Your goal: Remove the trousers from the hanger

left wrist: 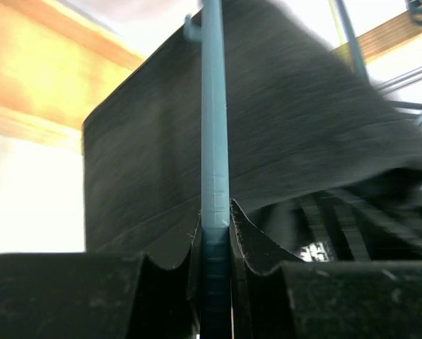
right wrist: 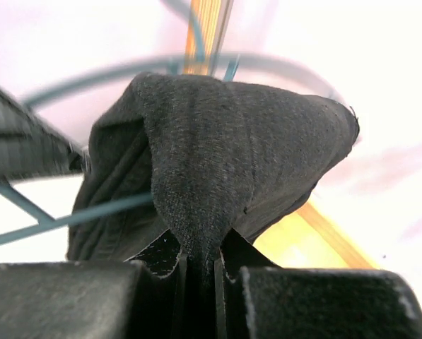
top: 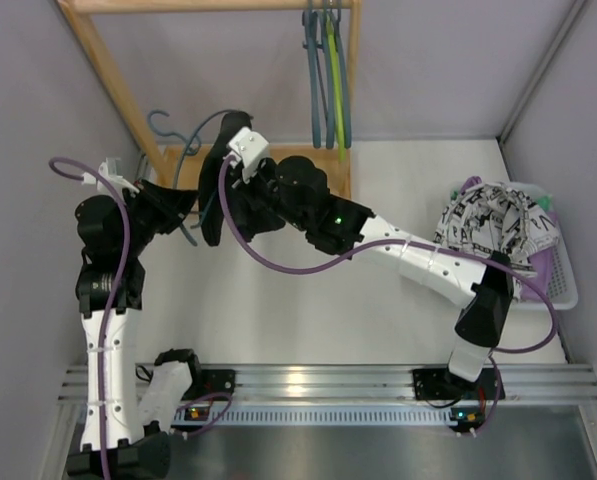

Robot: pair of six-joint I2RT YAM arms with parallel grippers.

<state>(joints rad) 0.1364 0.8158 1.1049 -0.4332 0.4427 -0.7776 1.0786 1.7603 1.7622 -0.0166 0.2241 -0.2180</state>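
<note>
The plain black trousers hang over a blue hanger in front of the wooden rack. My left gripper is shut on the hanger's blue bar, with the black cloth draped behind it. My right gripper is shut on a pinched fold of the black trousers at their top, and the thin blue hanger wire runs beside it. The white black-printed trousers and a bit of the purple ones lie in the basket at the right.
A white basket stands at the table's right edge. The wooden rack stands at the back, with several empty hangers on its rail. Grey walls close in left and right.
</note>
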